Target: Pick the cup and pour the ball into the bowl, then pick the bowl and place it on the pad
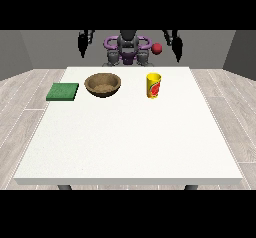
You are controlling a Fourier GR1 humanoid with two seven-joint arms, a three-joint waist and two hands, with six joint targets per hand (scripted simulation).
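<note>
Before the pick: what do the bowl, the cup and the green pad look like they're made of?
Bowl: probably wood, brown with a mottled, matte, grain-like surface. Cup: yellow with a red printed label, smooth; likely plastic or coated paper, can't tell which. Pad: flat green slab with a matte, slightly speckled top, maybe foam, sponge or fabric.

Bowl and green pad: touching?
Apart. The front view shows a strip of white table between the bowl and the green pad.
</note>
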